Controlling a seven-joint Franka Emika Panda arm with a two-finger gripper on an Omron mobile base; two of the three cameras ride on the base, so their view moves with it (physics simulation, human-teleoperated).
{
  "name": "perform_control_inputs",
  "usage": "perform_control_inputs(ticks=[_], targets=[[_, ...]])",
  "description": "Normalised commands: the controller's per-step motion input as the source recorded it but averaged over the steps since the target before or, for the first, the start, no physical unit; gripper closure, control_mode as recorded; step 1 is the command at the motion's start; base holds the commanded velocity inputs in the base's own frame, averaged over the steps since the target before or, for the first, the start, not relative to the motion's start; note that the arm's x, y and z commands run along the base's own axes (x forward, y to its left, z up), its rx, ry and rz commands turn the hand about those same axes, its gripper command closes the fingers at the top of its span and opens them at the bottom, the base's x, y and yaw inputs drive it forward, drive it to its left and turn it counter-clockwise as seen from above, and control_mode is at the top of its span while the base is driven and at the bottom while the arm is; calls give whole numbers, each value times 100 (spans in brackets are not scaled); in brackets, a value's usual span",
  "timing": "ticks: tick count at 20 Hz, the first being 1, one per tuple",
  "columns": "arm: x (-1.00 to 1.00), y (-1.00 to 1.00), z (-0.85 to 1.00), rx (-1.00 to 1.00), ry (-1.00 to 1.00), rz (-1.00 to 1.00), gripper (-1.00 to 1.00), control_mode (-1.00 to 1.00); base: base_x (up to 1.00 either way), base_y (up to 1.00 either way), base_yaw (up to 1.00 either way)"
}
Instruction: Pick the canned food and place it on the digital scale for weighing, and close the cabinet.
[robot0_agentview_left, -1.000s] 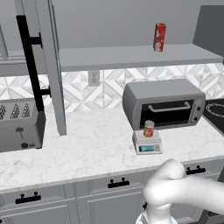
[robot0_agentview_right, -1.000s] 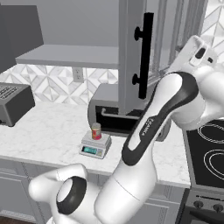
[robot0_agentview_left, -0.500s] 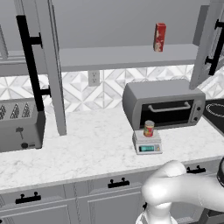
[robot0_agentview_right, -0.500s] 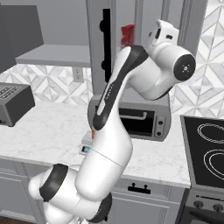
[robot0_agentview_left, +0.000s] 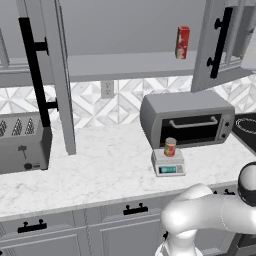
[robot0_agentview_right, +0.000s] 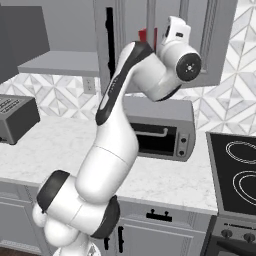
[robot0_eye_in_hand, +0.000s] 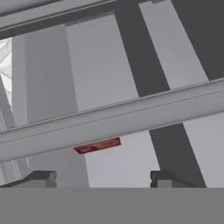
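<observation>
The canned food (robot0_agentview_left: 170, 147), a short red can with a tan top, stands upright on the digital scale (robot0_agentview_left: 168, 165) in front of the toaster oven. The cabinet's left door (robot0_agentview_left: 56, 75) stands wide open, its black bar handle (robot0_agentview_left: 33, 70) facing out. Its right door (robot0_agentview_left: 209, 45) hangs partly swung in, with its handle (robot0_agentview_left: 220, 42) on the near face. My hand (robot0_agentview_right: 176, 31) is raised high against that door's panel (robot0_agentview_right: 220, 40). The gripper (robot0_eye_in_hand: 103, 178) is open with nothing between its fingertips, facing grey panelling.
A red box (robot0_agentview_left: 182, 42) stands on the cabinet shelf (robot0_agentview_left: 125, 67). The grey toaster oven (robot0_agentview_left: 187, 119) sits behind the scale, a toaster (robot0_agentview_left: 22, 142) at the counter's left, a stovetop (robot0_agentview_right: 237, 170) at the right. My arm (robot0_agentview_right: 120, 130) rises before the oven.
The right cabinet door has swung inward toward closed. My arm has swept left with it, hand against the door. The can and scale have not moved.
</observation>
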Motion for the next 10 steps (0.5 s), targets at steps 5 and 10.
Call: perform_control_inputs(ticks=[5,10], targets=[[77,0,-13,0,0,3,-100,-100,0,0,0],[70,0,-31,0,0,3,-100,-100,0,0,0]])
